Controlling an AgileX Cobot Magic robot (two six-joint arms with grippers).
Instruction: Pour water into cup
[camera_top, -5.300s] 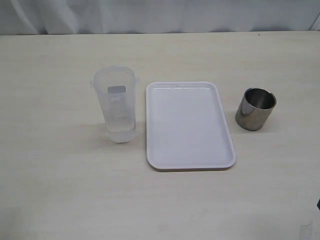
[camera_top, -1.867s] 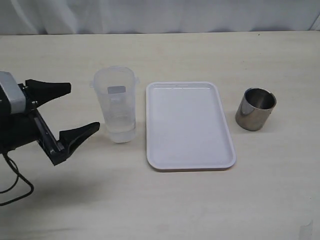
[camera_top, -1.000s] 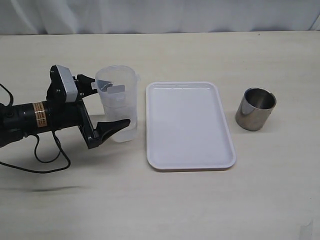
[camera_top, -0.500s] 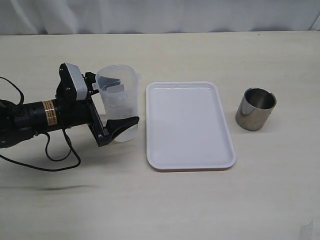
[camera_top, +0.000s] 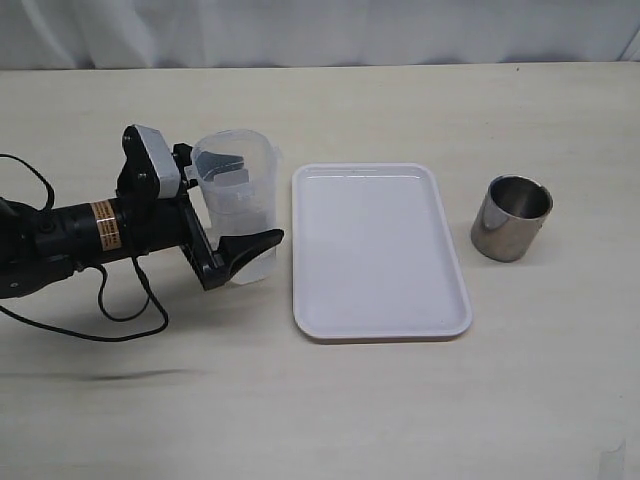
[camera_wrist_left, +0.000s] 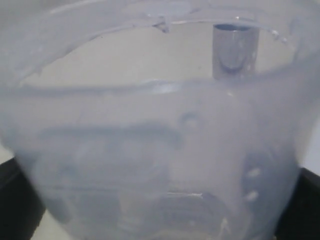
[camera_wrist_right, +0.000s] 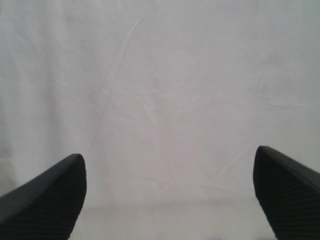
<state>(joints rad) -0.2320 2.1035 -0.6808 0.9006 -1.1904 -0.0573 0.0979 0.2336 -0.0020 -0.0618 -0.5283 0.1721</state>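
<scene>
Steel cup (camera_top: 511, 218) sits upright on the table (camera_top: 400, 400), just right of the white tray (camera_top: 380, 250). The water (camera_top: 243, 262) is a shallow layer in the plastic beaker (camera_top: 250, 170) left of the tray. Left gripper (camera_top: 232, 203) straddles that beaker, can't tell if it's actually squeezing. Right gripper (camera_wrist_right: 170, 190) is spread wide.

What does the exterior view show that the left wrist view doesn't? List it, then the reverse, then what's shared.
Only the exterior view: the left arm with its cable, and the left gripper whole, jaws open either side of the beaker.
Only the left wrist view: the beaker's moulded markings close up, its wall filling the frame.
Both: the beaker, the steel cup beyond it, the white tray, the table, and the gripper's black fingers.
</scene>
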